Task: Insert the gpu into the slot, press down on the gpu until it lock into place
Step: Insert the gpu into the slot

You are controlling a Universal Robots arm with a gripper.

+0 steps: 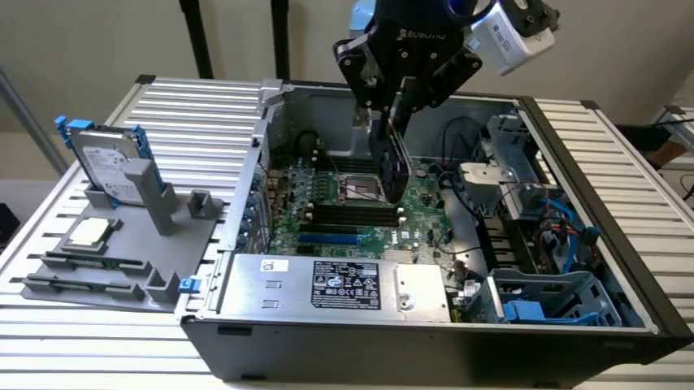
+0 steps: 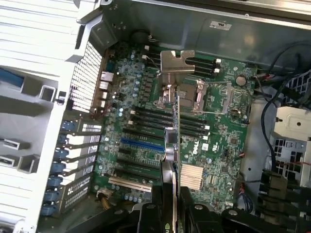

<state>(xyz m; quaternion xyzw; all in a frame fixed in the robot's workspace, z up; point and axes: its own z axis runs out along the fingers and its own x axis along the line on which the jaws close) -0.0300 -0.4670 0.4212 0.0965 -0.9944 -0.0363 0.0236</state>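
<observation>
My gripper [image 1: 392, 110] is shut on the gpu [image 1: 388, 162], a thin black card that hangs edge-down inside the open computer case. The card hovers above the motherboard near the CPU socket [image 1: 360, 188] and touches nothing below it. In the wrist view the gpu [image 2: 171, 145] appears edge-on between my two fingers [image 2: 151, 216], with its metal bracket [image 2: 176, 60] at the far end. The slot [image 1: 331, 240], a bright-blue strip, lies bare on the board towards the power supply, apart from the card. The wrist view places the slot [image 2: 141, 144] just beside the card's line.
Black memory slots [image 1: 347, 215] run parallel between the socket and the blue strip. A silver power-supply box [image 1: 336, 284] fills the case's near end. Cables and a blue drive cage [image 1: 542, 301] occupy the exterior view's right. A grey fixture with a hard drive [image 1: 109, 166] stands outside the case.
</observation>
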